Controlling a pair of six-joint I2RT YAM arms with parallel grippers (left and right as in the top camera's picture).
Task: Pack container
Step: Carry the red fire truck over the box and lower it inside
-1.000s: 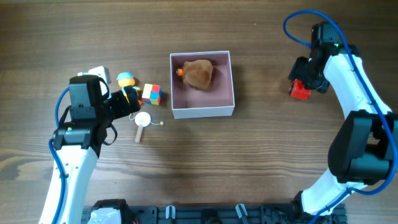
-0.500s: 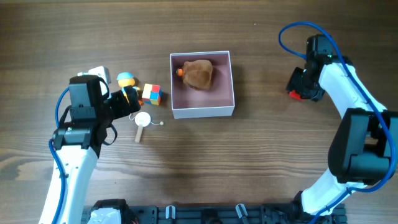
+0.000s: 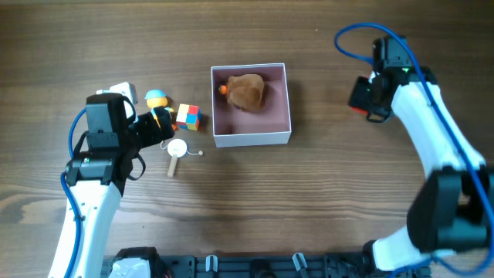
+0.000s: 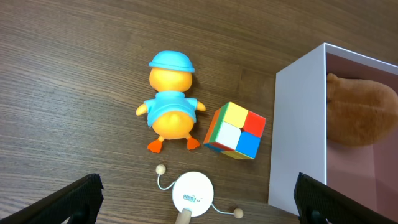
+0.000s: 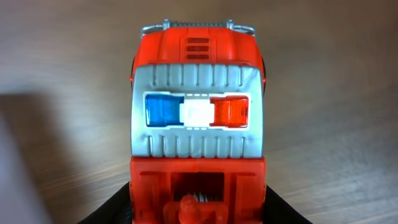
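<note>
Right hand (image 3: 363, 96) tight around red truck (image 5: 198, 124)

Soft, even light fell from above on the dark wooden table (image 3: 247, 201), leaving only faint, fuzzy shadows beside the box (image 3: 252, 139) and under the arms. The overhead view was rather dim but clear, though the right arm (image 3: 423, 112) smeared into motion blur toward its lower end. The left wrist view was crisp, the duck (image 4: 169, 106) and cube (image 4: 235, 130) casting weak shadows. In the right wrist view the toy truck (image 5: 198, 124) was sharp, the table behind it out of focus.
</note>
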